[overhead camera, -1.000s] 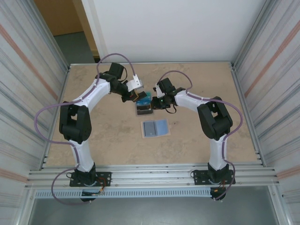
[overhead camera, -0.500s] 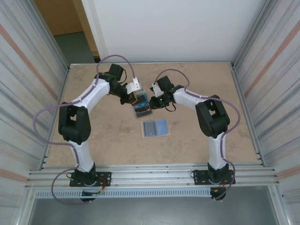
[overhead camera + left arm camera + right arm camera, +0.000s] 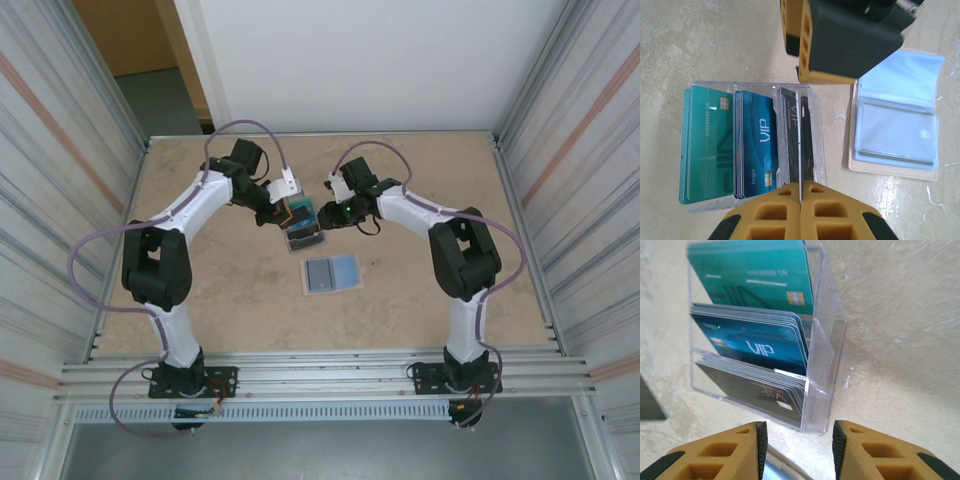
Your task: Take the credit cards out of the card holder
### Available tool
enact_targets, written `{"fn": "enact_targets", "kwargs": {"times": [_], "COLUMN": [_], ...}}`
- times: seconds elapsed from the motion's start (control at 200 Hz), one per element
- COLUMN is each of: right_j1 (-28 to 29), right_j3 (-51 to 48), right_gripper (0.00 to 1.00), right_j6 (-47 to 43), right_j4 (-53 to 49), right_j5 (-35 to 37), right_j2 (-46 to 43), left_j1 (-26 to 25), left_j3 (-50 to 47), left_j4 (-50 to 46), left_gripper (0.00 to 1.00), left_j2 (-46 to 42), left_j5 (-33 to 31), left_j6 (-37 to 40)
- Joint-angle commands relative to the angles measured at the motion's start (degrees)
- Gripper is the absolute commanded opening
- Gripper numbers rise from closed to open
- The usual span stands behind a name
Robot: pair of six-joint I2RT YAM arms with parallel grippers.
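The card holder (image 3: pixel 331 273) lies open on the table, its pale blue inner face (image 3: pixel 897 117) up, inside a tan border. My left gripper (image 3: pixel 800 187) is shut on one thin credit card (image 3: pixel 798 135), held edge-on over the dark stack. Behind the holder stands a clear tray (image 3: pixel 304 240) with three rows of credit cards: teal (image 3: pixel 707 140), blue (image 3: pixel 757 145) and dark (image 3: pixel 789 145). My right gripper (image 3: pixel 797 445) stands open just off the tray's near corner (image 3: pixel 820 405), nothing between its fingers. From above, the left gripper (image 3: pixel 288 212) and the right gripper (image 3: pixel 327 213) face each other across the tray.
The right gripper's fingers (image 3: pixel 840 35) hang close above the tray's far end in the left wrist view. Metal-framed walls (image 3: pixel 90 200) enclose the tan table on both sides. Bare table (image 3: pixel 420 290) lies right of the holder and toward the front.
My right gripper has opened and drawn back slightly from the tray. The left gripper stays shut on the card and has shifted a little toward the tray.
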Motion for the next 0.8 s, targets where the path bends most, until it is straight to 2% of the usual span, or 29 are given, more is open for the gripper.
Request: {"fn": "enact_targets", "kwargs": {"times": [0.0, 0.225, 0.366, 0.461, 0.471, 0.486, 0.496, 0.797], "right_j1": [-1.2, -2.0, -1.8, -1.6, -1.5, -1.5, -1.5, 0.7], "right_j3": [-3.0, -12.9, -18.7, -21.5, -21.8, -22.3, -22.5, -26.7], "right_gripper": [0.43, 0.54, 0.67, 0.79, 0.84, 0.97, 1.00, 0.99], "right_j6": [1.9, 7.5, 9.6, 10.6, 10.7, 10.9, 11.0, 13.2], "right_j4": [0.6, 2.3, 3.4, 3.3, 3.3, 3.2, 3.2, 1.2], "right_j5": [4.3, 13.8, 17.8, 20.4, 20.7, 21.2, 21.4, 28.1], "right_j2": [-5.6, -15.5, -22.0, -26.2, -26.6, -27.2, -27.6, -35.8], "left_j1": [0.2, -1.6, -3.0, -3.6, -3.6, -3.7, -3.7, -4.0], "left_j3": [-1.0, -0.4, 1.9, 4.3, 4.5, 4.8, 5.1, 11.6], "left_j4": [0.5, -1.8, -3.0, -4.3, -4.4, -4.7, -4.8, -8.5], "left_gripper": [0.00, 0.00, 0.00, 0.00, 0.00, 0.00, 0.00, 0.00], "left_j2": [-3.9, -1.9, 0.9, 2.9, 3.0, 3.4, 3.6, 10.0], "left_j5": [1.6, -0.2, -1.0, -1.1, -1.1, -1.1, -1.1, -2.1], "left_j6": [-0.8, 0.1, 0.6, 0.9, 0.9, 1.1, 1.1, 2.0]}}
